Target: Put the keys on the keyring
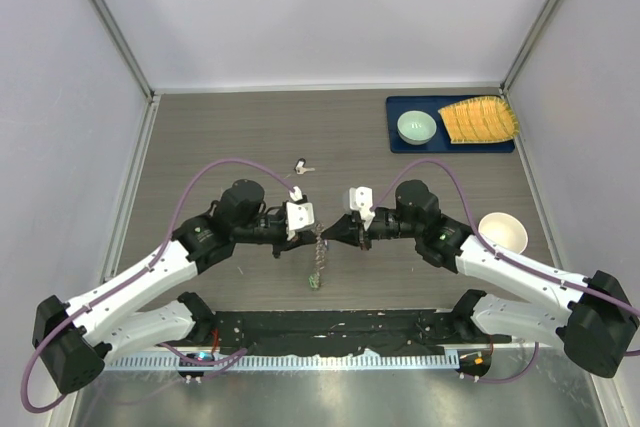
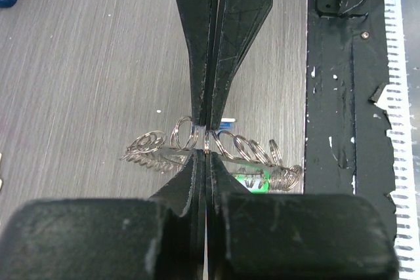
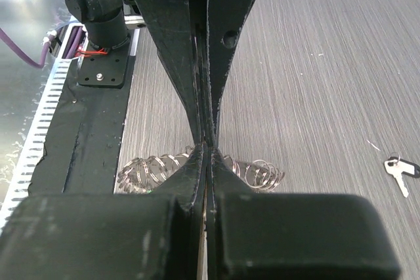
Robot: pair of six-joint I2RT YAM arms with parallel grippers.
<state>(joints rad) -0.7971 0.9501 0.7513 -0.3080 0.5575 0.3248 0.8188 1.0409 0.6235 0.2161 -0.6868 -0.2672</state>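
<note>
From above, the left tool (image 1: 310,234) and the right tool (image 1: 332,234) meet tip to tip over the middle of the grey wood-grain tabletop (image 1: 220,137), both clenched. The keyring (image 1: 318,252) runs from that meeting point toward the arm bases as a thin bristly line, and a green key (image 1: 314,283) sits at its near end. A loose key (image 1: 302,167) with a dark head lies alone on the tabletop, farther from the bases and apart from the ring. At the far right a blue tray (image 1: 450,147) carries a green bowl (image 1: 416,127) and a yellow ridged pad (image 1: 480,119), and a white bowl (image 1: 502,232) stands beside the right arm. In the left wrist view, the left tool (image 2: 206,154) is pinched on the keyring's (image 2: 157,149) wire, with many small rings fanning out to either side. The right tool (image 2: 207,126) comes in from the top, pressed shut on the same spot. The green key's (image 2: 252,178) head shows under the rings to the right, and a small blue bit (image 2: 227,122) shows just behind them. In the right wrist view, the right tool (image 3: 207,150) is clamped on the keyring (image 3: 259,172), nose to nose with the left tool (image 3: 205,137). The loose key (image 3: 400,172) lies well off to the right.
</note>
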